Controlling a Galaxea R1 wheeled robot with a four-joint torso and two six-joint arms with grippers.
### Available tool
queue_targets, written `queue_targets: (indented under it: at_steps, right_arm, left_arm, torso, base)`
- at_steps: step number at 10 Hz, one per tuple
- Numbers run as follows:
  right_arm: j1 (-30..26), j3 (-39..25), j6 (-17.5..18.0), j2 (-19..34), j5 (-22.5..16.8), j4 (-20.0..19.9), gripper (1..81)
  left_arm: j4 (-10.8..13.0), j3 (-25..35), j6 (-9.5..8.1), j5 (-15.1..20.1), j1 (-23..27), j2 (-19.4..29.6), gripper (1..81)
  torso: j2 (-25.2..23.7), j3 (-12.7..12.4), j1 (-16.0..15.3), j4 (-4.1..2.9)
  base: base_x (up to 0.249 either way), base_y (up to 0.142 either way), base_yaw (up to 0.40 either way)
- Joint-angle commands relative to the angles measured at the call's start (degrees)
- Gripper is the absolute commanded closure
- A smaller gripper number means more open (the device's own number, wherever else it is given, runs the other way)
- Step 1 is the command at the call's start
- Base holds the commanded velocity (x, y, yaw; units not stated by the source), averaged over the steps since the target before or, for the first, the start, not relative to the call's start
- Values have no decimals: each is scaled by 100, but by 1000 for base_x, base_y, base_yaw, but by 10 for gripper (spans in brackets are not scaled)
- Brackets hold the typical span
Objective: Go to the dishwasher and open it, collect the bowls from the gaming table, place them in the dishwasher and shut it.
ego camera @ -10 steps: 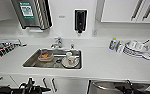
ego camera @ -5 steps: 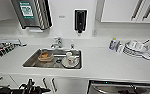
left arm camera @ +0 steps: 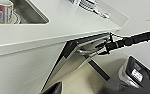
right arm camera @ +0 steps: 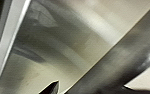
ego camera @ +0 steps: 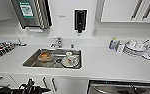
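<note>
— Head view first: where is the dishwasher [ego camera: 121, 87] lying?

— Under the counter [ego camera: 111, 65], right of the sink [ego camera: 54, 58], its top edge tilting out a little. The left arm is sitting low at the left, so the right arm is the nearer one, I'd judge.

— And the left wrist view?

— The door [left arm camera: 73, 62] is hanging ajar beneath the counter edge, and the right gripper [left arm camera: 104, 47] is reaching in from the side and meeting the bar handle [left arm camera: 87, 52] (the handle's long axis is running level, along the door's top). It appears to be clamping the bar, though I can't tell for certain.

— Right wrist view?

— Brushed steel [right arm camera: 66, 45] close up, the bar [right arm camera: 121, 62] crossing slantwise. The pull would be going outward and down, away from the counter
</note>
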State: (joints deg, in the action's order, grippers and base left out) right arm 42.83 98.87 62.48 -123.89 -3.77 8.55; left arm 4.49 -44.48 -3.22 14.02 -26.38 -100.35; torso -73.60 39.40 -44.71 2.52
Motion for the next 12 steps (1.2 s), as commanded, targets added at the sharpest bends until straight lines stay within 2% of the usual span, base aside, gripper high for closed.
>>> queue_targets:
  at_steps: [1,6,12]
  right_arm:
    - [-120,-97,-166,169,-1197,147,10]
    - [-76,-88,-157,29,-1197,200,10]
    - [126,53,-148,-499,-1179,262,10]
  left_arm:
    - [-9,133,-3,66,541,199,10]
    - [-18,141,-3,66,541,199,10]
    - [-18,133,-3,66,541,225,10]
  torso:
    - [0,0,0,0]
    - [-4,-2,0,0]
    - [-6,-2,2,2]
  base:
    - [-79,0,0]
    - [-78,0,0]
    - [0,0,0]
